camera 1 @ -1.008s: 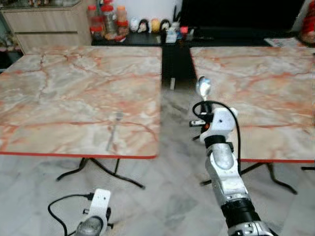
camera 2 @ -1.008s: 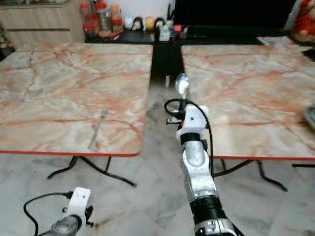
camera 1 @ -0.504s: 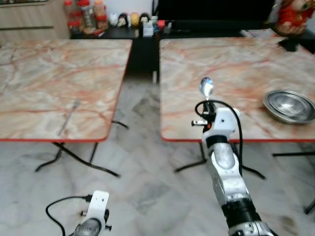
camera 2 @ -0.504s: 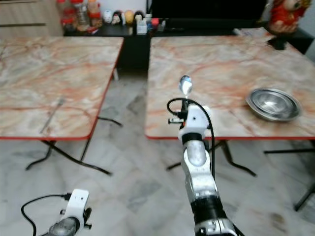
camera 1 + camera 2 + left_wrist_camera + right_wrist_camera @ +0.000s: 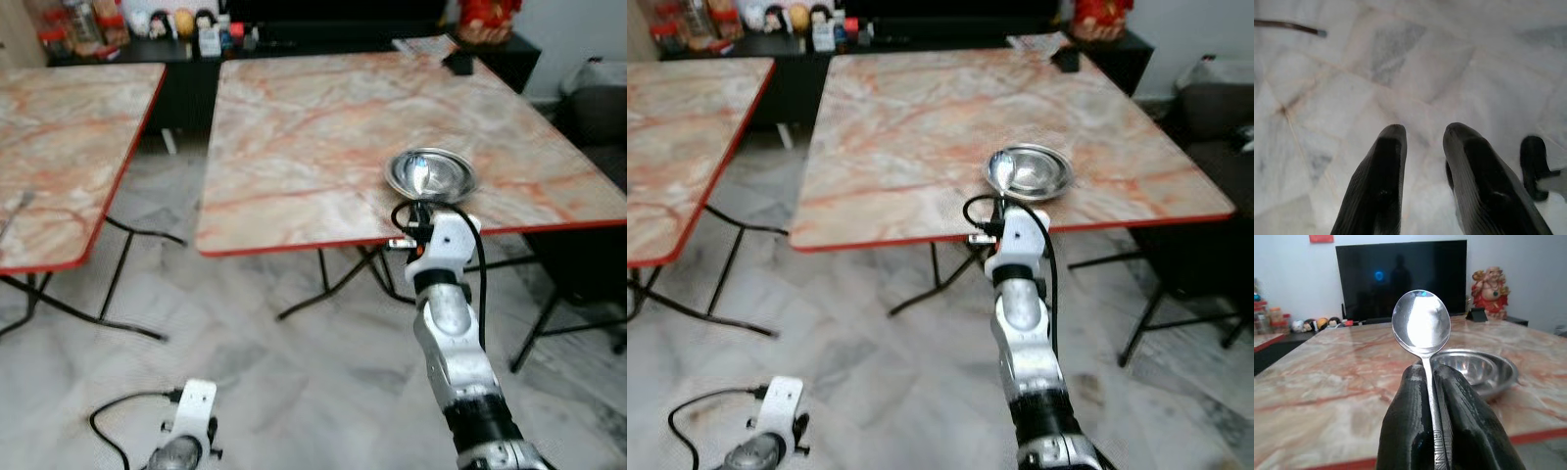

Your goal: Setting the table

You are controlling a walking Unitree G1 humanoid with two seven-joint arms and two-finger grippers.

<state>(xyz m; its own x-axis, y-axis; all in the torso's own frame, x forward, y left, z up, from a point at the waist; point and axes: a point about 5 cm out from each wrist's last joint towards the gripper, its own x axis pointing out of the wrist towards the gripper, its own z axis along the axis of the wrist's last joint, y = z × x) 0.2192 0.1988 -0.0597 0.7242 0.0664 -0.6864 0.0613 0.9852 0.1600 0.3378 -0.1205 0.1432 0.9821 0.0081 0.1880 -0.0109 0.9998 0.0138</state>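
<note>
My right gripper (image 5: 1427, 369) is shut on the handle of a steel spoon (image 5: 1421, 323), which stands upright with its bowl above the fingertips. The spoon (image 5: 999, 168) is held just short of the front edge of the marble table (image 5: 294, 127) ahead. A shallow steel bowl (image 5: 1036, 168) sits on that table near its front edge, directly behind the spoon. A fork (image 5: 12, 211) lies on the left marble table (image 5: 69, 127). My left gripper (image 5: 1422, 129) hangs low over the marble floor, open, with nothing between its fingers.
A gap of floor (image 5: 167, 294) separates the two tables, with black folding legs (image 5: 333, 284) under each. A black console (image 5: 294, 34) with small items and a red figurine (image 5: 487, 15) runs along the back. A dark seat (image 5: 593, 117) stands at the right.
The camera has swung right: the left table has slid off to the left and the table with the bowl is now straight ahead and farther off. The spoon stays held upright.
</note>
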